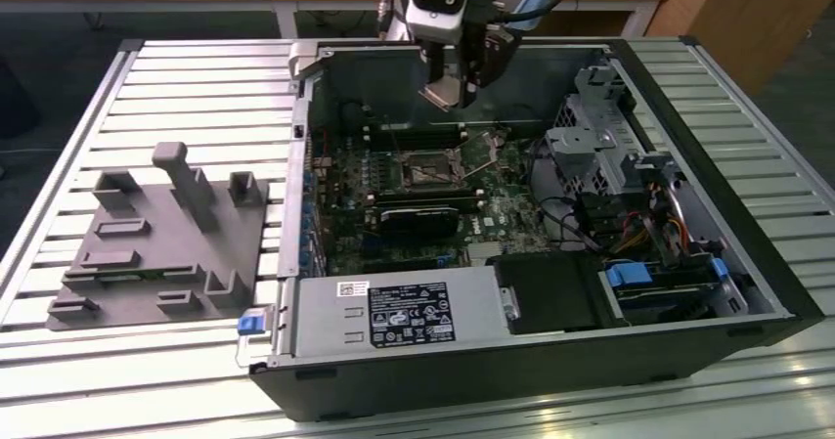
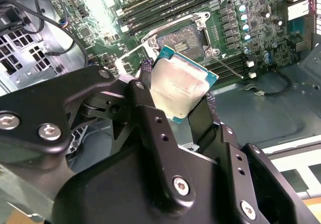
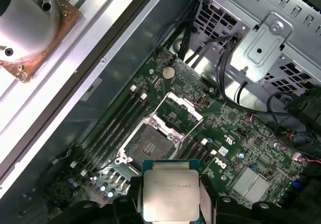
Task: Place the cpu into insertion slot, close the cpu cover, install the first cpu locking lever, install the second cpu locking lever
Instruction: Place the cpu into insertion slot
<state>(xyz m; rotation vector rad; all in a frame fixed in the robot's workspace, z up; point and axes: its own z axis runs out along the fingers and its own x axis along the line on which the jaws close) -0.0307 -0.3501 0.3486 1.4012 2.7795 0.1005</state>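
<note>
Grey cpu pinched in jaws, first wrist view shows cpu cover open

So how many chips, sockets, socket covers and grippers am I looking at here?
cpu: 1, held in the gripper
insertion slot: 1, empty
cpu cover: 1, flipped open
gripper: 1
Total: 4

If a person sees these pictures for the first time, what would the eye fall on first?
First, the square chip with its dull metal top, held in the gripper above the circuit board. Next, the empty socket on that board, with its metal cover lifted open. In the exterior view, the open computer case lies on a slatted table, with a grey holder at the exterior view's left.
</note>
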